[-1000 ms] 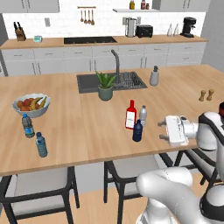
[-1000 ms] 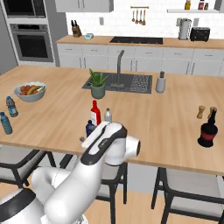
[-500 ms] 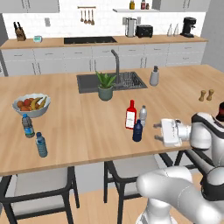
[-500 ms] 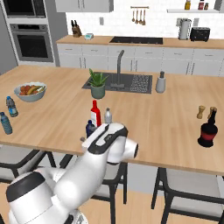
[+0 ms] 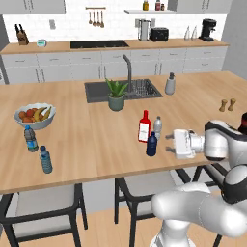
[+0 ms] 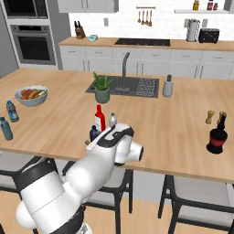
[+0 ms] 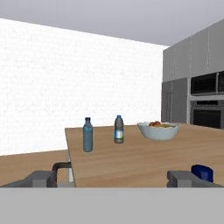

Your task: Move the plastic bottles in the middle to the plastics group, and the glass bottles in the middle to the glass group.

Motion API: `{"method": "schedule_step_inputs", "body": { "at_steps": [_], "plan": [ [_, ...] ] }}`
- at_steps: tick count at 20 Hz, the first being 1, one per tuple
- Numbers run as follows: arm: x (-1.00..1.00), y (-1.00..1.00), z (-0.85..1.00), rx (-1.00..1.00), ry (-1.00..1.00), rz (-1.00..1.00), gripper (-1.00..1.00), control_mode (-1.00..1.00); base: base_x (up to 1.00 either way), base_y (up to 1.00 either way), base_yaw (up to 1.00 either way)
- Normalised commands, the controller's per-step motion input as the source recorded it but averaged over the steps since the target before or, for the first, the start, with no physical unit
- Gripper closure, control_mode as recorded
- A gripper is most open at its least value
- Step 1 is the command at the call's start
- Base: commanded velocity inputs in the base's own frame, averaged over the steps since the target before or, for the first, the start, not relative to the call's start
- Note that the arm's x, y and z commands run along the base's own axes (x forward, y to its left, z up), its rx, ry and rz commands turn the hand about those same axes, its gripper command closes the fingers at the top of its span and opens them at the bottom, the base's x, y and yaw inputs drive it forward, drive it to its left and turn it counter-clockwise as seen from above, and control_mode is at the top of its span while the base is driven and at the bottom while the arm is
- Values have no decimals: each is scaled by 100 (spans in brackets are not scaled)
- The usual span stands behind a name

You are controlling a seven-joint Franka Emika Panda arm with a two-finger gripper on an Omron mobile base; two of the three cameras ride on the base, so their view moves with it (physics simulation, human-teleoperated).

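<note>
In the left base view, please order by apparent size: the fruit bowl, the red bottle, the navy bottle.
1. fruit bowl, the widest.
2. red bottle.
3. navy bottle, the smallest, though it stands slightly nearer the camera than the red one.

Three bottles (image 5: 150, 132) are clustered mid-tabletop (image 5: 96, 140); two water bottles (image 5: 38, 149) are set far left, near a bowl (image 5: 34, 116).

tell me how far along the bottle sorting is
Nothing looks sorted yet. The red glass bottle, the clear plastic bottle and the navy bottle all stand together mid-island, far from the two blue-labelled water bottles near the fruit bowl. In hand: nothing; the pincer is open, level with the navy bottle, just beside it. All three moves remain.
</note>
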Motion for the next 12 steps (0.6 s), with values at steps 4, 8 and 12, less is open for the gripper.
{"method": "schedule_step_inputs", "body": {
  "at_steps": [4,8,12],
  "plan": [
    [21,3,-20,0,0,0,-100,-100,0,0,0],
    [23,0,-21,0,1,0,-100,-100,0,0,0],
    [24,0,-16,0,1,0,-100,-100,0,0,0]
  ]
}}
